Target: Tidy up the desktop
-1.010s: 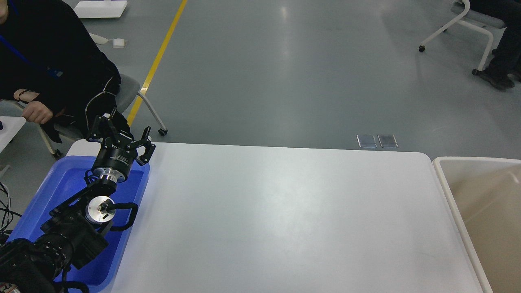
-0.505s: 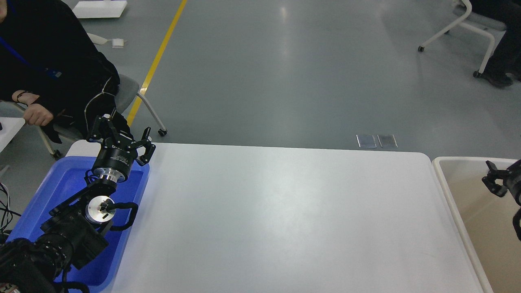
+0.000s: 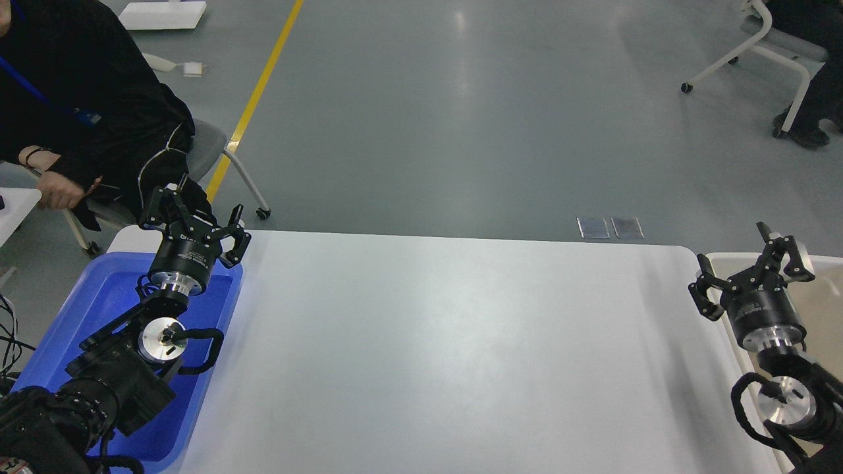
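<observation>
The desktop [image 3: 448, 342] is a wide white tabletop with rounded corners, bare across its whole visible surface. My left gripper [image 3: 195, 214] is open and empty, held over the far end of the blue tray [image 3: 99, 296] at the desktop's left. My right gripper [image 3: 747, 263] is open and empty, held over the far-left corner of the beige bin [image 3: 823, 289] at the desktop's right edge.
A seated person in black [image 3: 85, 112] is close behind the blue tray on a wheeled chair [image 3: 217, 158]. Another chair and a person's legs [image 3: 790, 72] are at the far right. A yellow floor line [image 3: 257, 92] runs behind the table.
My right arm has come into view from the right and risen to the bin's left rim. My left arm has stayed put. The person's hand shifted slightly.
</observation>
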Motion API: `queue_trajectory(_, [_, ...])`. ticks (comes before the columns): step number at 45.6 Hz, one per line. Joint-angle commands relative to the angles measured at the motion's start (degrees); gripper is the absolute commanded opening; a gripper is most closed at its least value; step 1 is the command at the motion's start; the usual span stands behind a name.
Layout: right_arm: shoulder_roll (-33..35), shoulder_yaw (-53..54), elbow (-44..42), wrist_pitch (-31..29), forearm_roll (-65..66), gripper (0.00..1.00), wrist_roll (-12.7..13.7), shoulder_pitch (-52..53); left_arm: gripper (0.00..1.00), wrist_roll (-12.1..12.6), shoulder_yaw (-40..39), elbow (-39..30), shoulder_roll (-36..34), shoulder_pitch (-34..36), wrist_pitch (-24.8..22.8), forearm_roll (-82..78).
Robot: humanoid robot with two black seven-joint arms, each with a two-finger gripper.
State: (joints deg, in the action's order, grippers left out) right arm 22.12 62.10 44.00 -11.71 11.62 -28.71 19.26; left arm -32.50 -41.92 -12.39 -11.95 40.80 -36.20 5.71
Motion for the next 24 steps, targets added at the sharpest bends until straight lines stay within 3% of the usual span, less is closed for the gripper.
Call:
queue_trajectory(1, [-3.1, 2.3, 1.8, -0.2, 4.0, 1.00, -1.1, -1.4, 1.00, 0.1, 0.0, 0.0, 0.0, 0.0, 0.0, 0.0])
queue_trajectory(24, [-5.3, -2.2, 0.2, 0.4, 8.9, 1.00, -1.0, 4.1, 1.00, 0.0, 0.0, 0.0, 0.0, 0.0, 0.0, 0.0])
